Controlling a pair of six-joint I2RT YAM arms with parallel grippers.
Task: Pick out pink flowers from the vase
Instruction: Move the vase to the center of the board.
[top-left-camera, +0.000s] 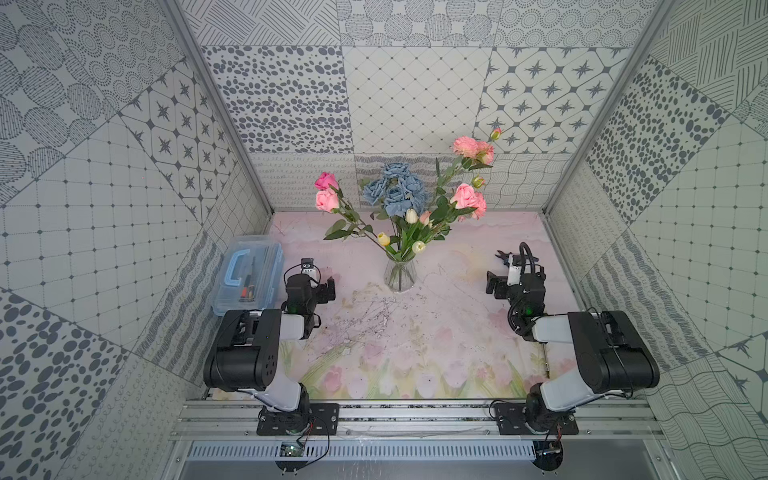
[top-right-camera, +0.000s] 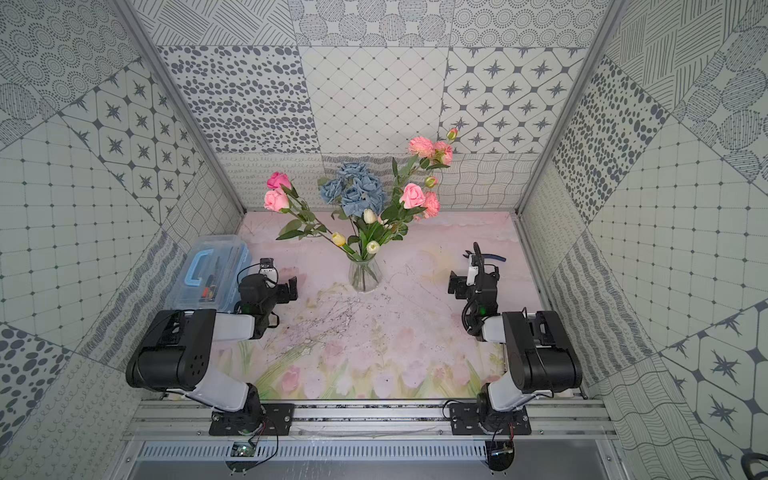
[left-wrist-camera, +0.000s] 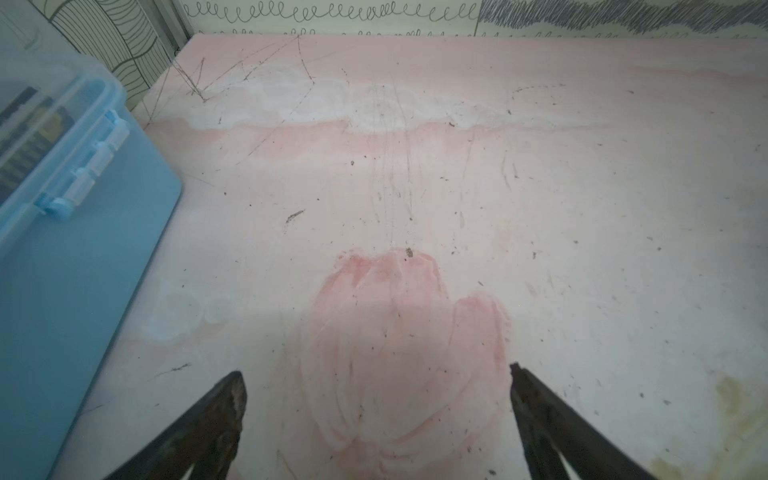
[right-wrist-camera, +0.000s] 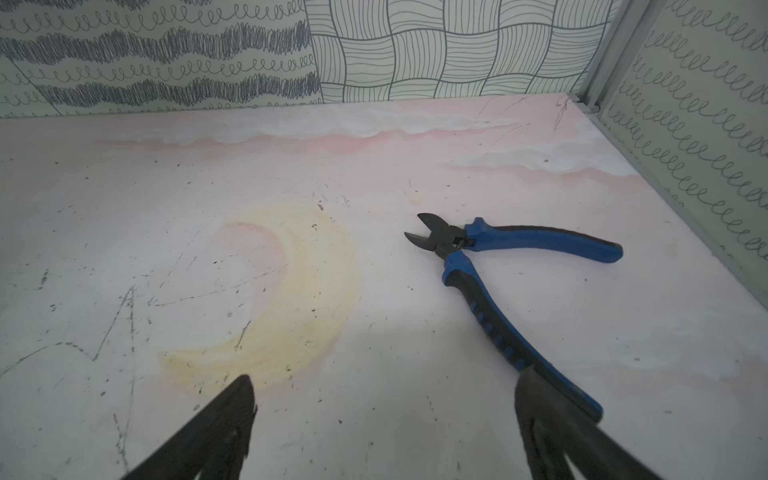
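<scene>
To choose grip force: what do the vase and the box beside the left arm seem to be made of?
The vase: probably clear glass, glossy; stems show through it. The box: probably translucent plastic, smooth, blue handle; tools show through its lid.

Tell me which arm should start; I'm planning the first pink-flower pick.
Left, probably: the two pink roses lean toward the open left gripper on a stem standing apart; toward the right gripper, pink blooms sit among denser leaves.
</scene>
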